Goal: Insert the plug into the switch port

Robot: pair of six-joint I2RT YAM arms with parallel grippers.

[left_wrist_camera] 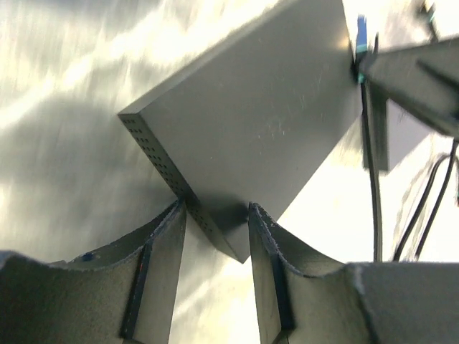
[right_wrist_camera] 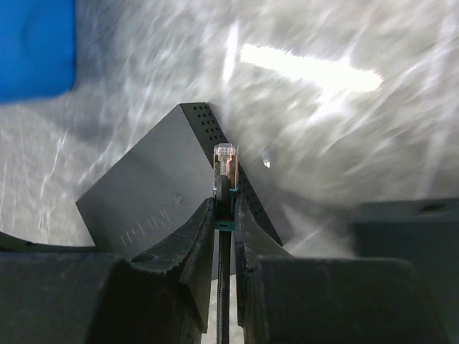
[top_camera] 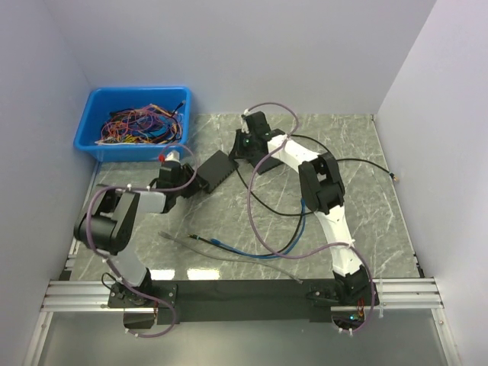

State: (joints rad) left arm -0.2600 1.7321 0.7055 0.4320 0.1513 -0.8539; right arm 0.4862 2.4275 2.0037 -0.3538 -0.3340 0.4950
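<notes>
The switch (top_camera: 214, 169) is a flat dark box lying on the marble table. My left gripper (left_wrist_camera: 215, 209) is shut on its near corner, one finger on the perforated side and the other on the adjoining edge. My right gripper (right_wrist_camera: 224, 204) is shut on the plug (right_wrist_camera: 225, 160), a clear connector with a teal boot and a black cable running down between the fingers. The plug's tip stands over the perforated side edge of the switch (right_wrist_camera: 154, 201). In the top view the right gripper (top_camera: 241, 148) sits at the switch's far right end. A row of port openings shows along the switch's front-right long edge in the top view.
A blue bin (top_camera: 99, 114) of tangled wires stands at the back left, close behind the left gripper (top_camera: 189, 180). A blue cable (top_camera: 252, 253) and a black cable (top_camera: 366, 163) lie loose on the table. White walls close in on both sides.
</notes>
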